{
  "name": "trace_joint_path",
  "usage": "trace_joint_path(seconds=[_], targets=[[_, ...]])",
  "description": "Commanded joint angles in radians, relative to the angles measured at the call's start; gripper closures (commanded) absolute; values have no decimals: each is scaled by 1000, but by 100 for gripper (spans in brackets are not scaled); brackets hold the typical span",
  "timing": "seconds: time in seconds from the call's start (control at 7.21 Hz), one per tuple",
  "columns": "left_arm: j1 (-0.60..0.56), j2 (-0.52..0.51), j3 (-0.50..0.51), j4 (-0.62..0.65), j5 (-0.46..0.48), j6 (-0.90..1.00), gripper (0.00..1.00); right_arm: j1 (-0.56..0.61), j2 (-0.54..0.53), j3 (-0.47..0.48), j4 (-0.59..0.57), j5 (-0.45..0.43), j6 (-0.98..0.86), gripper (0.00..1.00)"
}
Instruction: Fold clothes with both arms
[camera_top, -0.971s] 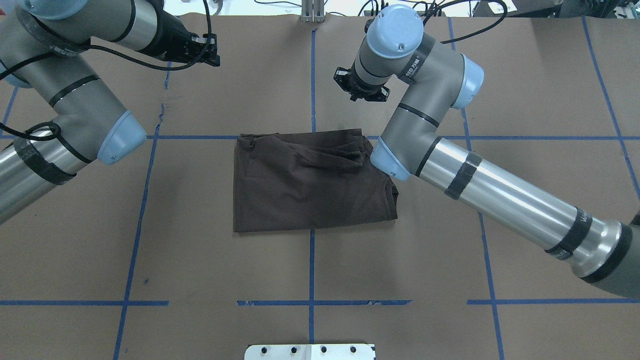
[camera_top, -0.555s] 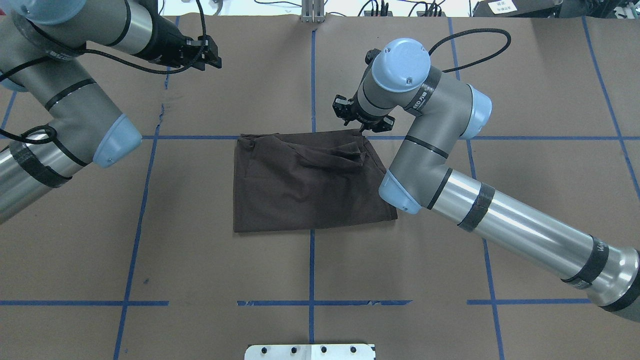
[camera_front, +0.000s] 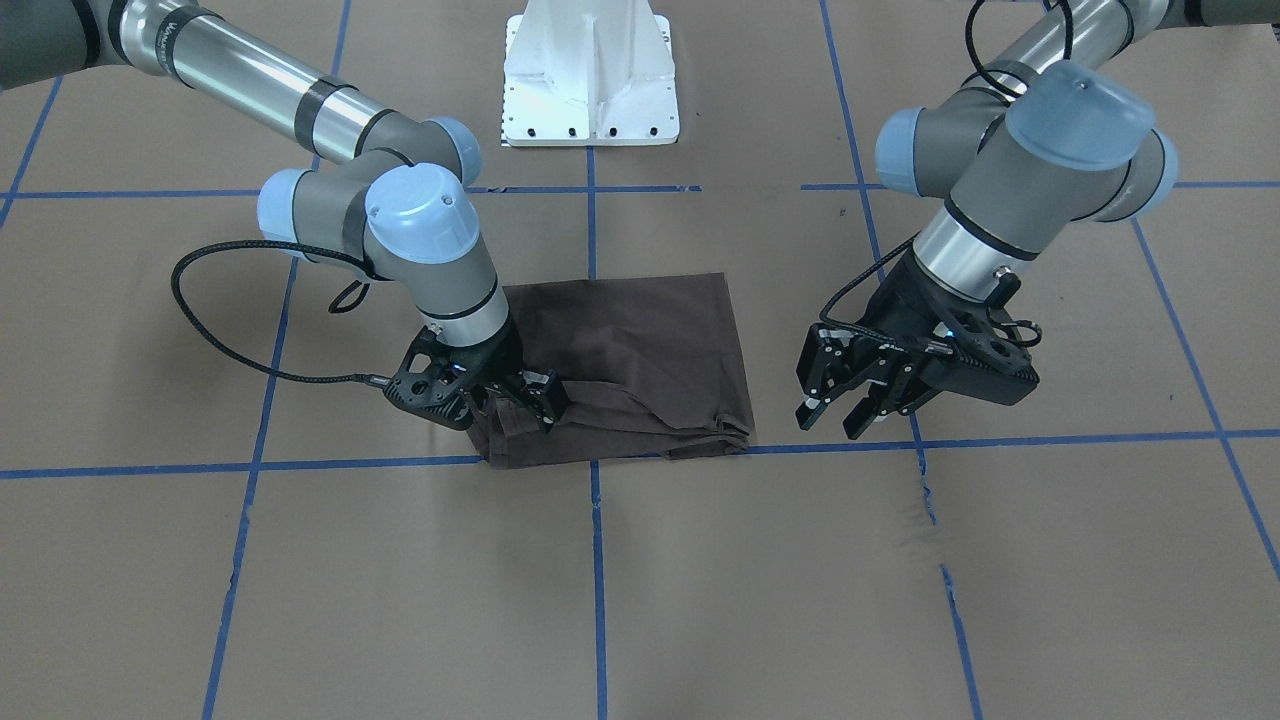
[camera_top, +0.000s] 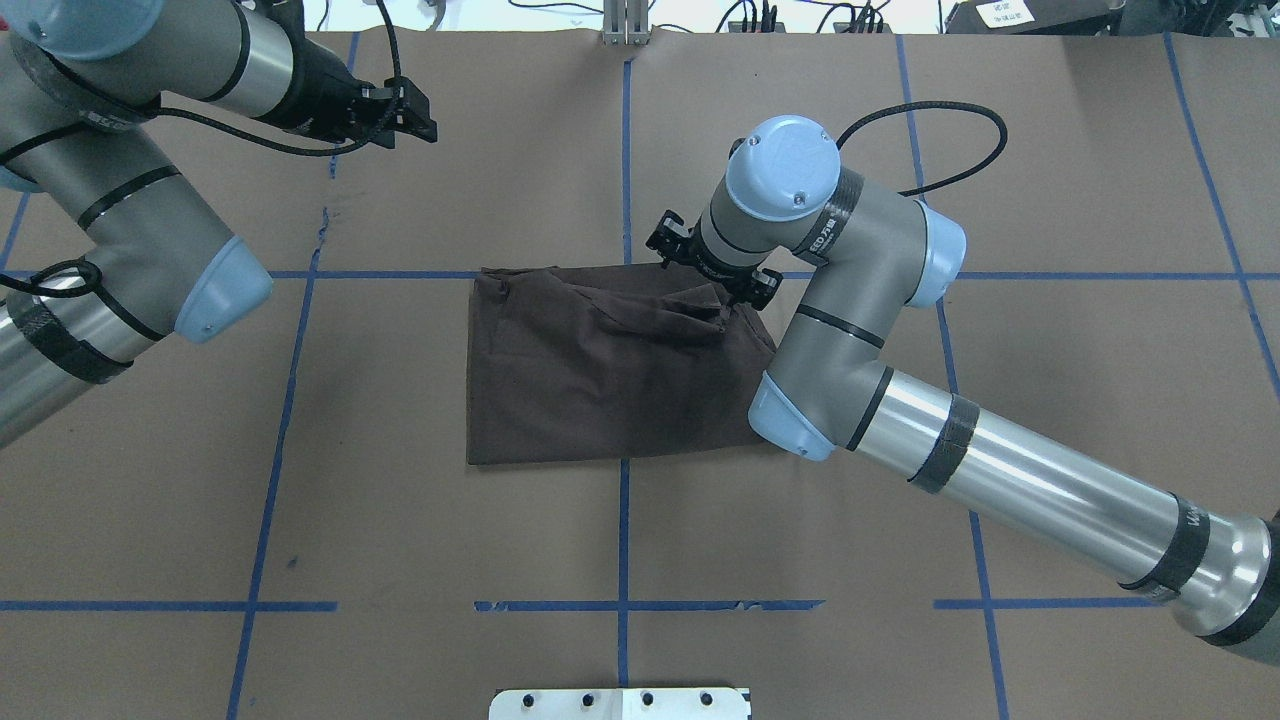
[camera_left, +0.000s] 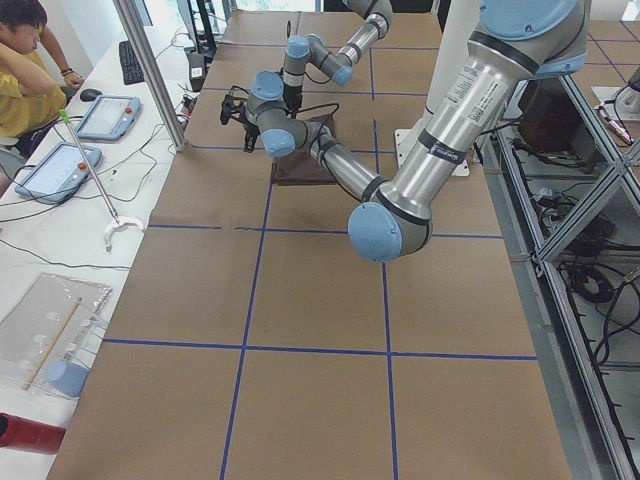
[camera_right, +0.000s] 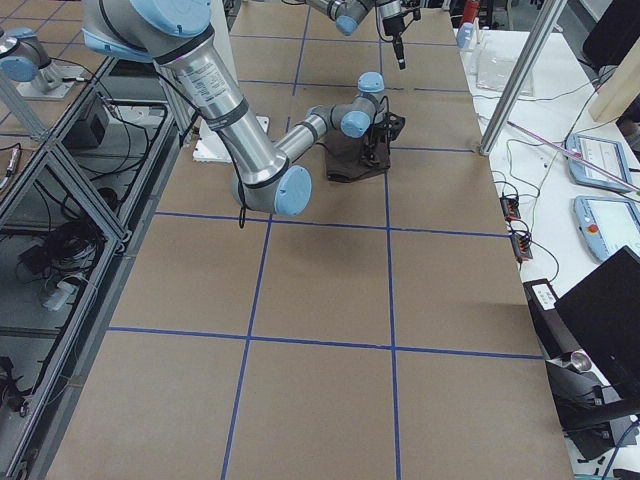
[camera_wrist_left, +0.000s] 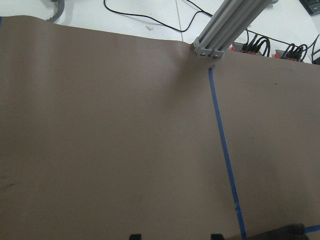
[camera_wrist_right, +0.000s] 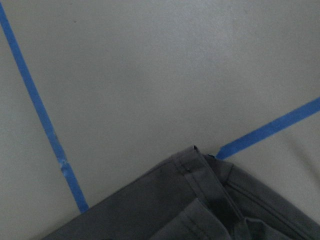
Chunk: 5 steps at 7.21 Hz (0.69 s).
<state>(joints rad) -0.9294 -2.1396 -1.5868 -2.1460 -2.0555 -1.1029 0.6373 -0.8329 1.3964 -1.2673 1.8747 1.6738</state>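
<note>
The clothes are one dark brown T-shirt (camera_top: 600, 380), folded into a rough rectangle at the middle of the brown paper-covered table (camera_top: 400, 520). Its far edge is bunched into ridges (camera_front: 640, 430). My right gripper (camera_front: 515, 405) points down with its fingers above the shirt's far right corner (camera_top: 718, 300), and they are open. In the right wrist view that hemmed corner (camera_wrist_right: 165, 210) fills the bottom, and no fingers show. My left gripper (camera_front: 835, 418) hangs open and empty over bare table beyond the shirt's left side (camera_top: 425, 115).
Blue tape lines (camera_top: 622, 150) grid the table. The white pedestal base (camera_front: 590, 80) stands at the robot's edge. An aluminium post (camera_wrist_left: 225, 30) rises at the far edge. A person (camera_left: 25, 60) sits beside tablets (camera_left: 55, 170) on the side bench.
My right gripper has come down and toward the robot, from above bare table to above the shirt's far right corner. The left gripper has shifted only slightly.
</note>
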Motion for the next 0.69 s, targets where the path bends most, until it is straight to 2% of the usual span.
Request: trace_joint_path(seconds=[0.0,0.14,0.42,0.56], targets=[[1,1,-1,-2,1,-3,42,-19,-35,74,-70,0,35,20],[4,0,-1,-5,2,-56,42,-22,-54,113,-116,-2,144,26],[6,0,-1,-6,3,-61,42,-48,-92,137,-119,-49,307,31],[6,0,-2,-6,3,-61,42,-54,-92,139,-119,-66,387,37]])
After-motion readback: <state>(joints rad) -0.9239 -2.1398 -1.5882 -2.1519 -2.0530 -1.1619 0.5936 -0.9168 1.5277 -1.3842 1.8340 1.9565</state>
